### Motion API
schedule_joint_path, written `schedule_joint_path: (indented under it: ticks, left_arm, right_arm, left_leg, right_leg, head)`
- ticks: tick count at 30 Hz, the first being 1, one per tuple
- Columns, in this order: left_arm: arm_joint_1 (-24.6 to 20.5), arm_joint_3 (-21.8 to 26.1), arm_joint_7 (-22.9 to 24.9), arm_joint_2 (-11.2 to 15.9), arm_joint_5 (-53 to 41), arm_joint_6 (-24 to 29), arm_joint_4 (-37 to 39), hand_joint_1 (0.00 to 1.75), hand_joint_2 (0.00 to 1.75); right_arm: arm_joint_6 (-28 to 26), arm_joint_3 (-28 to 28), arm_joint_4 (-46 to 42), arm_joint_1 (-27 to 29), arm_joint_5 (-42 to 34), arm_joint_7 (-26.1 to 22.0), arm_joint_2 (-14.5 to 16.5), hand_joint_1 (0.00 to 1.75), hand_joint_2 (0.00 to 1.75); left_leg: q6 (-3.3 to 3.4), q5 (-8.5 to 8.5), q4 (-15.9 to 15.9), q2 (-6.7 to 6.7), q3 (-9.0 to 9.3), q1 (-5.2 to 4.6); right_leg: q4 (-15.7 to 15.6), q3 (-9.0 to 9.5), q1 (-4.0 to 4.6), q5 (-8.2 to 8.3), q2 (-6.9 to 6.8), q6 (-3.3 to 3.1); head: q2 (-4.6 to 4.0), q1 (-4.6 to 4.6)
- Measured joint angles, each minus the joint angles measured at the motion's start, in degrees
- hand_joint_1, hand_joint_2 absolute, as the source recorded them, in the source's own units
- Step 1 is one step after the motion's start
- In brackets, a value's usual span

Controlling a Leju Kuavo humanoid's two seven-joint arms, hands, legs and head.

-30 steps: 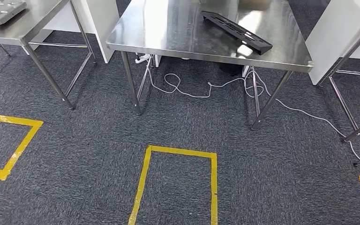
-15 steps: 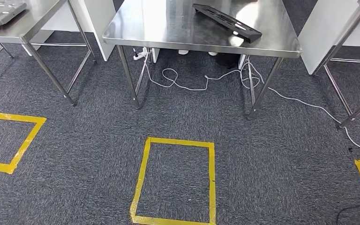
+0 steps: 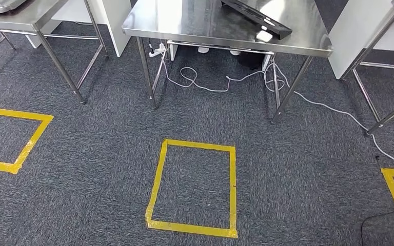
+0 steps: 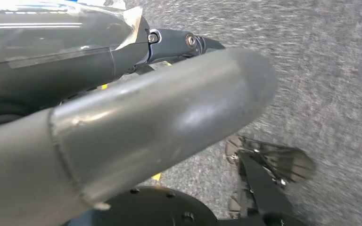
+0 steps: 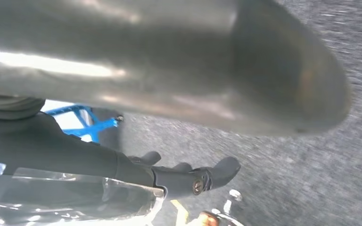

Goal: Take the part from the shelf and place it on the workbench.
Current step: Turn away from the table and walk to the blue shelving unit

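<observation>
The part [image 3: 256, 18] is lying at the frame's top on the table [image 3: 195, 25]; long, flat, looking rigid, light; gripping mid-length seems best; left hand [image 4: 122, 127] and right hand [image 5: 169, 75] are hanging, their finger state impossible to tell.

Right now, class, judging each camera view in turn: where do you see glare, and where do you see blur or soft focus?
Head view: sharp overall; bright glare on the steel workbench washes out part of its top beside the black part. Left wrist view: the carpet is motion-streaked, and the left hand is close and soft. Right wrist view: the right hand is blurred, with a highlight streak along it.
</observation>
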Motion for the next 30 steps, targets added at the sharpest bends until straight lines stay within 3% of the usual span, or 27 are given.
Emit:
schedule_joint_path:
  ticks: [2,3,4,6,7,9,10,11,13,14,16,17,18,19,20,23,24,28,30]
  left_arm:
    - [0.0,-0.1,0.0,0.0,0.0,0.0,0.0,0.0,0.0]
    - [0.1,-0.1,0.1,0.0,0.0,0.1,0.0,0.0,0.0]
    - [0.1,-0.2,0.1,0.0,-0.1,0.1,0.0,0.0,0.0]
    - [0.0,-0.3,0.1,0.0,-0.5,0.3,0.0,0.0,0.0]
    - [0.1,-0.3,0.2,0.0,-0.6,0.4,0.0,0.0,0.0]
    - [0.1,-0.4,0.4,0.0,-0.9,0.7,0.0,0.0,0.0]
    - [0.1,-0.4,0.6,0.0,-1.0,0.8,0.0,0.0,0.0]
    - [0.1,-0.5,0.6,0.1,-1.1,0.8,0.0,0.0,0.0]
    - [0.1,-0.6,0.7,0.2,-1.1,0.9,0.0,0.0,0.0]
    - [0.2,-0.7,0.9,0.2,-1.1,1.0,0.0,0.0,0.0]
    - [0.3,-0.8,1.3,0.2,-1.3,1.3,0.0,0.0,0.0]
    - [0.4,-1.0,1.5,0.2,-1.4,1.4,0.0,0.0,0.0]
    - [0.4,-1.1,1.8,0.3,-1.5,1.5,0.0,0.0,0.0]
    - [0.4,-1.2,2.0,0.3,-1.7,1.7,0.0,0.0,0.0]
    - [0.5,-1.3,2.2,0.3,-1.8,1.8,0.0,0.0,0.0]
    - [0.4,-1.3,2.6,0.3,-2.0,2.0,0.0,0.0,0.0]
    - [0.4,-1.3,2.6,0.3,-2.1,2.0,0.0,0.0,0.0]
    - [0.5,-1.3,2.8,0.3,-2.3,2.0,0.0,0.0,0.0]
    - [0.4,-1.4,2.8,0.3,-2.4,1.9,0.0,0.0,0.0]
  right_arm:
    - [0.0,0.0,0.0,0.0,0.1,0.0,-0.1,0.0,0.0]
    - [0.0,0.0,0.0,0.0,0.1,0.0,-0.1,0.0,0.0]
    - [-0.1,0.0,0.0,0.0,0.1,0.0,-0.1,0.0,0.0]
    - [-0.2,-0.1,0.0,0.0,0.1,0.0,-0.1,0.0,0.0]
    - [-0.2,-0.1,0.0,0.0,0.1,0.0,-0.2,0.0,0.0]
    - [-0.3,-0.3,0.0,-0.1,0.1,0.0,-0.2,0.0,0.0]
    - [-0.3,-0.4,0.0,-0.2,0.1,0.0,-0.2,0.0,0.0]
    - [-0.4,-0.5,0.0,-0.2,0.1,0.0,-0.2,0.0,0.0]
    - [-0.4,-0.6,0.0,-0.1,0.1,0.0,-0.2,0.0,0.0]
    - [-0.4,-0.7,0.0,-0.1,0.1,0.0,-0.1,0.0,0.0]
    - [-0.5,-1.0,0.1,0.0,0.1,0.1,-0.1,0.0,0.0]
    - [-0.5,-1.0,0.1,0.1,0.1,0.1,0.0,0.0,0.0]
    - [-0.5,-1.1,0.1,0.2,0.1,0.2,0.0,0.0,0.0]
    - [-0.5,-1.2,0.1,0.2,0.1,0.2,0.0,0.0,0.0]
    - [-0.5,-1.2,0.1,0.3,0.1,0.3,0.0,0.0,0.0]
    - [-0.5,-1.4,0.1,0.3,0.1,0.3,0.0,0.0,0.0]
    - [-0.5,-1.4,0.1,0.3,0.1,0.3,0.1,0.0,0.0]
    - [-0.5,-1.5,0.1,0.2,0.0,0.4,0.0,0.0,0.0]
    - [-0.5,-1.7,0.1,0.2,-0.1,0.5,0.0,0.0,0.0]
  left_leg:
    - [0.56,1.3,0.0,0.12,-1.63,-0.3]
    - [0.61,1.91,0.0,0.2,-2.46,-0.43]
    - [0.6,2.49,0.0,0.26,-3.29,-0.54]
    - [0.41,3.66,0.1,0.31,-4.8,-0.68]
    - [0.21,4.27,0.1,0.3,-5.37,-0.78]
    - [-0.33,5.37,0.1,0.33,-5.91,-0.98]
    - [-0.62,5.86,0.1,0.36,-5.99,-1.05]
    - [-0.92,6.32,0.1,0.4,-6.02,-1.06]
    - [-1.47,5.72,0.7,0.29,-6.5,-0.81]
    - [-1.78,3.93,2.2,0.18,-7.05,-0.66]
    - [-2.41,-1.64,8.4,-0.03,-8.87,-0.42]
    - [-2.71,-3.89,12.4,-0.07,-9.82,-0.34]
    - [-2.95,-4.93,15.5,-0.09,-10.31,-0.26]
    - [-3.13,-4.85,16.8,-0.08,-9.98,-0.14]
    - [-3.23,-3.81,15.7,-0.07,-8.46,0.03]
    - [-3.07,-0.81,4.4,-0.17,-0.83,0.43]
    - [-2.85,-0.67,2.0,-0.24,0.43,0.37]
    - [-1.29,-0.32,0.5,-0.22,0.08,0.07]
    - [-0.19,0.37,0.0,-0.04,-0.33,0.18]
  right_leg:
    - [7.2,-1.87,-0.02,-4.23,0.1,-0.42]
    - [9.8,-2.04,-0.02,-4.81,0.11,-0.11]
    - [10.7,-1.48,-0.01,-4.07,0.12,0.48]
    - [7.1,2.18,0.03,-0.54,0.12,1.55]
    - [2.9,5.33,0.09,0.45,0.12,1.49]
    - [-6.1,11.07,0.55,-0.33,0.15,0.53]
    - [-9.0,12.67,0.79,-1.12,0.17,0.0]
    - [-10.2,12.97,0.9,-1.38,0.19,-0.37]
    - [-10.1,12.26,0.21,-0.66,0.07,-1.27]
    - [-10.1,11.9,-0.11,-0.19,-0.05,-1.82]
    - [-10.1,11.03,-0.2,0.71,-0.27,-2.59]
    - [-10.0,10.56,-0.15,1.09,-0.36,-2.67]
    - [-9.9,10.09,-0.12,1.41,-0.42,-2.62]
    - [-9.7,9.67,-0.12,1.64,-0.46,-2.52]
    - [-9.4,9.37,-0.16,1.75,-0.47,-2.41]
    - [-8.1,8.44,-0.1,1.77,-0.4,-2.07]
    - [-7.7,8.06,0.04,1.82,-0.38,-1.85]
    - [-6.9,6.75,0.38,1.84,-0.3,-0.42]
    - [-2.8,4.56,0.27,-0.48,-0.15,-0.46]
  head:
    - [0.0,0.33]
    - [-0.01,0.35]
    - [-0.01,0.37]
    - [-0.01,0.39]
    - [-0.01,0.4]
    - [0.0,0.32]
    - [0.0,0.28]
    - [0.0,0.21]
    - [-0.01,0.13]
    - [-0.01,0.01]
    - [-0.01,-0.16]
    - [-0.01,-0.2]
    - [-0.01,-0.2]
    - [-0.01,-0.21]
    - [-0.01,-0.2]
    - [-0.01,-0.22]
    - [-0.01,-0.2]
    - [-0.01,-0.2]
    - [-0.01,0.0]
